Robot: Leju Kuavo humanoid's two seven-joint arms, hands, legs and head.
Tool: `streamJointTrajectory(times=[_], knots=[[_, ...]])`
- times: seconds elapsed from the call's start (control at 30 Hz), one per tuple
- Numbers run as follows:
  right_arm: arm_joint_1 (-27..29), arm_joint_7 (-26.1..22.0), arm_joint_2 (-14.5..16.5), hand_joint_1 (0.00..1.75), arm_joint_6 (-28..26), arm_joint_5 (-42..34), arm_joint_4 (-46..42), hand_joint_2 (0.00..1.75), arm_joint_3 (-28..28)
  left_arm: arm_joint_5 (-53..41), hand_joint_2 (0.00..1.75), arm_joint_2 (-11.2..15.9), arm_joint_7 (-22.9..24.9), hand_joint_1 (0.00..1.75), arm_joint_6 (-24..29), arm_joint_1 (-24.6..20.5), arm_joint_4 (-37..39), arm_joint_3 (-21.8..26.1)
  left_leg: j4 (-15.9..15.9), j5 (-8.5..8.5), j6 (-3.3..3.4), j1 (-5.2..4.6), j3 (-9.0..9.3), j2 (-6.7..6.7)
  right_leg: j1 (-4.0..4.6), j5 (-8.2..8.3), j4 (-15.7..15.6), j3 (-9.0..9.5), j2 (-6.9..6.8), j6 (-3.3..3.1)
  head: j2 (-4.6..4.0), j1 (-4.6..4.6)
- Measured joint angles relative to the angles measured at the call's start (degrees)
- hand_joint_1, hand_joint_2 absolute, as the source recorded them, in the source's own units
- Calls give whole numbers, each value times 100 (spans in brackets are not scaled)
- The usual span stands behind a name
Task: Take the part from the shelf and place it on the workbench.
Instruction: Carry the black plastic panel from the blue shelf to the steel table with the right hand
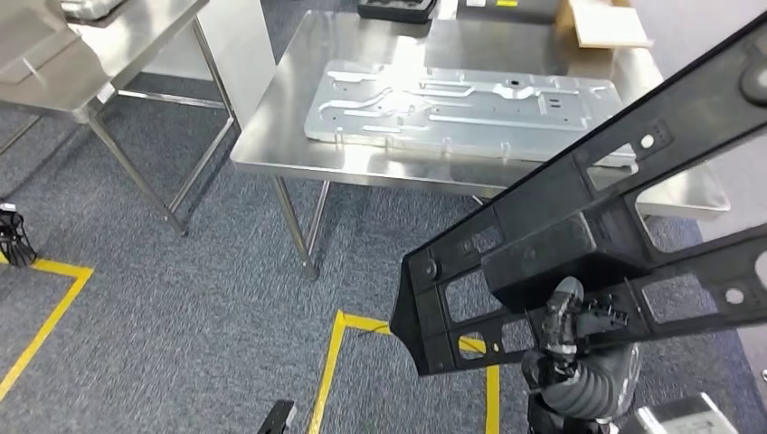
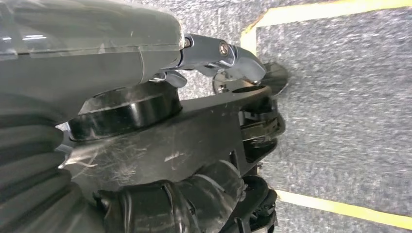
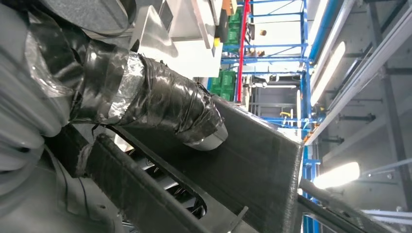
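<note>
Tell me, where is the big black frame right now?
In the head view the black frame is on the right, held up by the right robot hand above the carpet, short of the steel workbench.

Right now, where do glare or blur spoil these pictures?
Head view: glare on the steel table and metal plate; the black part is sharp. Left wrist view: the carpet is blurred. Right wrist view: ceiling lights are blown out.

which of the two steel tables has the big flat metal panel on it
The workbench straight ahead of the robot, bearing the flat silver panel. The other steel table, off to the left, carries no such panel.
</note>
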Motion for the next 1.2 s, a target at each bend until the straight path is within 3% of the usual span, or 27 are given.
streamJointTrajectory(times=[0.07,0.13,0.17,0.2,0.23,0.3,0.37,0.5,0.57,0.63,0.7,0.73,0.77,0.83,0.87,0.9,0.97,1.0,1.03,1.1,1.17,1.2], knots=[[-11,-6,-1,175,0,-49,-1,175,-6,0,175,1,1,0,0,-24,0,0,-18,-63,54,8,112,2,10,-189,614,-376,-10,16,1,25],[-15,-22,-1,175,-1,-148,-1,175,-8,0,175,-1,1,0,0,-37,0,0,-18,-135,71,0,177,3,34,-447,1288,-924,-11,11,1,32],[-14,-34,-2,175,-1,-205,-1,175,-8,0,175,-1,1,0,0,-31,0,0,-18,-181,71,-5,224,3,49,-492,1428,-1118,-11,-2,1,32],[-14,-44,-3,175,-1,-259,-1,175,-8,0,175,-1,1,0,0,-24,0,0,-18,-235,68,-8,287,2,67,-433,1374,-1219,-11,-25,0,33],[-15,-52,-4,175,-1,-303,-1,175,-8,0,175,-3,1,0,0,-18,0,0,-18,-299,61,-10,371,1,89,-239,1121,-1226,-13,-57,0,33],[-13,-60,-7,175,-1,-352,-1,175,-9,0,175,-12,1,0,1,-18,0,-1,-16,-428,33,-15,530,8,143,339,435,-1136,-28,-143,-1,30],[-15,-59,-14,175,-2,-369,-2,175,-10,0,175,-23,2,0,1,-30,0,-2,-53,-521,-11,-28,609,25,187,700,22,-1079,-47,-214,-1,32],[-45,-62,-24,175,0,-399,-10,175,-10,-1,175,-30,8,0,0,-34,0,-3,92,-489,-124,-42,654,47,147,719,-186,-868,56,-313,0,28],[-54,-66,-26,175,0,-415,-14,175,-10,-2,175,-33,10,0,0,-56,-1,-4,599,-507,-191,-13,346,39,120,672,-249,-717,103,-351,-1,20],[-56,-66,-29,175,0,-421,-14,175,-10,-1,175,-36,14,0,0,-59,-2,-4,1214,-755,-240,19,-146,37,117,581,-288,-581,176,-367,-1,13],[-56,-64,-31,175,0,-421,-14,175,-10,0,175,-36,15,0,0,-40,-2,-4,1367,-1040,-257,32,-477,36,118,457,-298,-415,284,-364,-1,11],[-56,-63,-32,175,0,-421,-14,175,-10,0,175,-36,15,0,-1,-37,-2,-4,1218,-1027,-249,34,-537,28,124,388,-298,-313,346,-361,-1,11],[-56,-62,-32,175,0,-421,-14,175,-10,1,175,-36,15,0,-3,-37,-2,-4,945,-840,-230,33,-546,-8,134,315,-298,-203,409,-358,-1,10],[-58,-61,-34,175,0,-421,-10,175,-10,6,175,-31,16,0,-9,-30,-1,-4,315,-104,-173,12,-518,-200,138,169,-294,-27,530,-344,-1,30],[-64,-61,-34,175,1,-421,-5,175,-10,8,175,-28,16,0,-12,-24,-1,-7,109,201,-140,-19,-486,-295,133,98,-289,16,589,-320,-1,44],[-68,-58,-36,175,1,-419,1,175,-10,9,175,-26,19,0,-13,-23,-1,-9,0,384,-106,-45,-450,-356,116,56,-258,53,635,-293,-1,59],[-76,-56,-39,175,2,-392,7,175,-11,8,175,-34,27,0,-15,-39,-3,-15,-57,381,-35,-85,-324,-320,96,57,-115,47,665,-241,0,67],[-74,-54,-42,175,2,-365,5,175,-11,8,175,-37,33,0,-15,-48,-5,-15,-90,362,-4,-79,-256,-286,99,74,30,11,576,-222,0,72],[-81,-55,-42,175,1,-332,2,175,-12,8,175,-36,39,0,-14,-52,-6,-16,-113,330,23,-76,-193,-251,110,63,228,-99,437,-199,1,92],[-93,-52,-43,175,0,-272,-1,175,-13,3,175,-25,49,0,-13,-53,-7,-17,-137,263,62,-64,-99,-200,111,-124,760,-447,143,-139,1,125],[-95,-51,-44,175,0,-241,2,175,-13,-2,175,-21,52,0,-15,-47,-7,-17,-136,200,83,-63,-55,-161,86,-378,1181,-795,46,-103,0,134],[-92,-51,-44,175,0,-236,3,175,-13,-2,175,-21,53,0,-15,-44,-7,-17,-135,182,84,-62,-43,-152,80,-454,1274,-883,36,-99,0,134]])
